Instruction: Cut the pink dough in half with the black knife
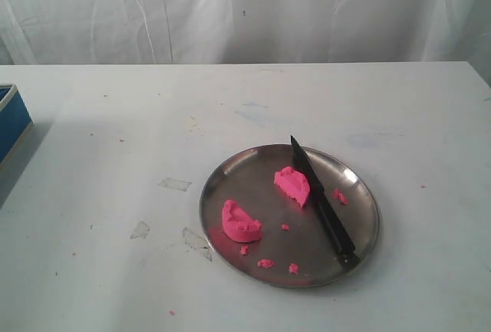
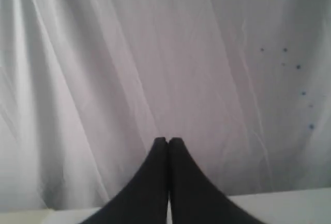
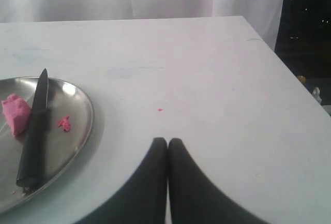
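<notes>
Right gripper (image 3: 167,142): we see both black fingertips pressed together, no gap, nothing held. It hangs over bare white table (image 3: 217,79), touching none of the task things. Left gripper (image 2: 167,141): same, tips closed on nothing, facing the white curtain (image 2: 155,53) with only a strip of table edge under it; none of the task things show near it. The black knife (image 1: 322,198) is in neither gripper. It lies flat on the round metal plate (image 1: 253,171), well apart from the right gripper and off to one side of its fingertips, with the handle end at the rim nearer that gripper and the tip pointing away toward the far rim. The pink dough (image 1: 293,185) is already in two pieces, both on the plate. We see one half against the side of the blade that faces away from the right gripper. The other half (image 1: 240,221) sits farther off on that same side, apart from the knife. Small pink crumbs (image 1: 265,263) are scattered on the plate, with one (image 3: 64,123) between the blade and the rim on the gripper's side. A tiny pink speck (image 3: 160,109) lies on the table just ahead of the right fingertips. A blue box (image 1: 11,121) sits at the table's edge, far from everything.
</notes>
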`<state>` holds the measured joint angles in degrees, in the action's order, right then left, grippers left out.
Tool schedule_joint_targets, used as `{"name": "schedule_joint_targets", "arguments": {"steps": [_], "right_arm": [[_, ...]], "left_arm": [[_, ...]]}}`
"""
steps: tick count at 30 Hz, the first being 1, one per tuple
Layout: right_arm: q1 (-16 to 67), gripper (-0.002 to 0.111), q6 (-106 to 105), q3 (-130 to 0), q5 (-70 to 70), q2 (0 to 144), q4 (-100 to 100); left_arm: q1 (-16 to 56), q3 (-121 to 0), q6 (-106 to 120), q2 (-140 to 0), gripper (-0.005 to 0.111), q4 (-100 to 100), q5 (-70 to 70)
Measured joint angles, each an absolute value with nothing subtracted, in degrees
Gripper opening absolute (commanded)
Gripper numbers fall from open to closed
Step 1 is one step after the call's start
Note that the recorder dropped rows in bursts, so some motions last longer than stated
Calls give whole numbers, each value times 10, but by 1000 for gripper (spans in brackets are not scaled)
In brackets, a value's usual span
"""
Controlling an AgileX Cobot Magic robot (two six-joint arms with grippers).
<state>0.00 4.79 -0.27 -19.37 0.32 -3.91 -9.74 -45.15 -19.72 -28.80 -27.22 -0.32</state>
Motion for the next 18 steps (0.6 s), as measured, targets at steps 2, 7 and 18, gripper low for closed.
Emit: {"name": "schedule_joint_targets", "arguments": {"steps": [2,7,18], "right_arm": [[0,0,48,-3,-194,3,-39],[0,0,48,-3,-194,3,-39],[0,0,48,-3,-194,3,-39]], "left_arm": [[-76,-395,-243,-288,0,-272,-19],[-48,-244,-324,-277,0,-270,-17],[-47,-46,-428,-125,0,-266,75]]}}
